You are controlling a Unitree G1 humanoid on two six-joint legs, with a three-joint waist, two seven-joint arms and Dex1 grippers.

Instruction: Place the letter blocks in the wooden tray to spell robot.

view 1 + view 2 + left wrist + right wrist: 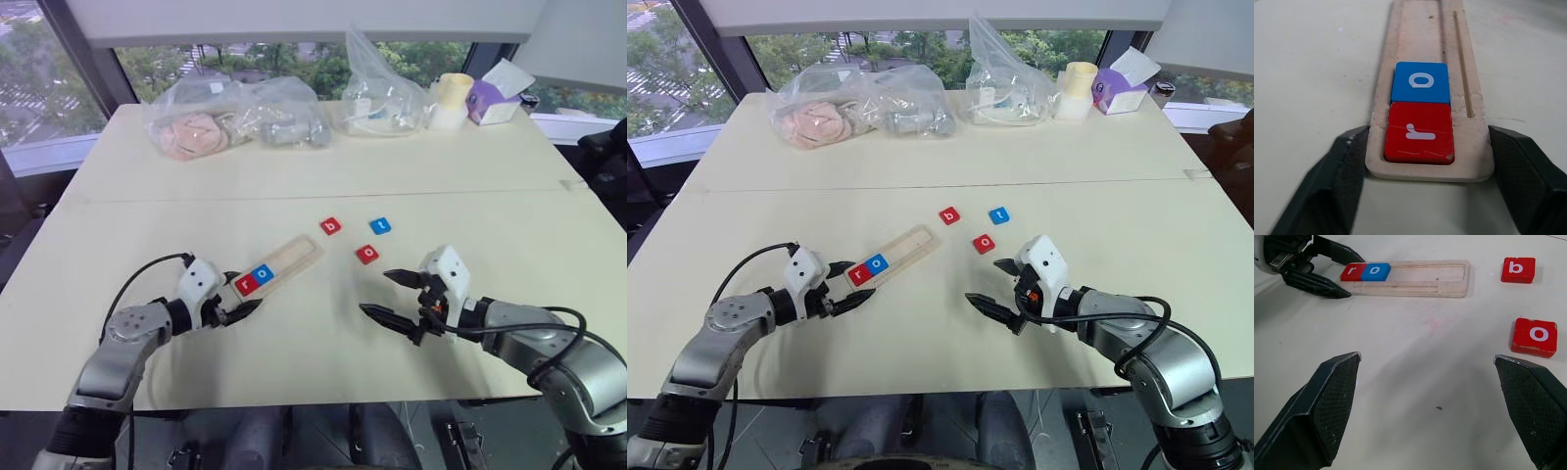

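The wooden tray [297, 255] lies slanted on the table left of centre. A red r block [1419, 138] and a blue o block [1420, 81] sit side by side at its near end. My left gripper [245, 296] is closing on that end of the tray, one finger [1337, 171] at each long side. Three blocks lie loose on the table beyond the tray: red b [331, 226], blue t [380, 226] and red o [366, 254]. My right gripper [375, 292] hovers open and empty just in front of the red o [1533, 336].
Clear plastic bags [235, 116] with soft items lie along the table's far edge, beside a pale cup [451, 100] and a purple tissue box [495, 98]. A seam [323, 196] runs across the tabletop behind the blocks.
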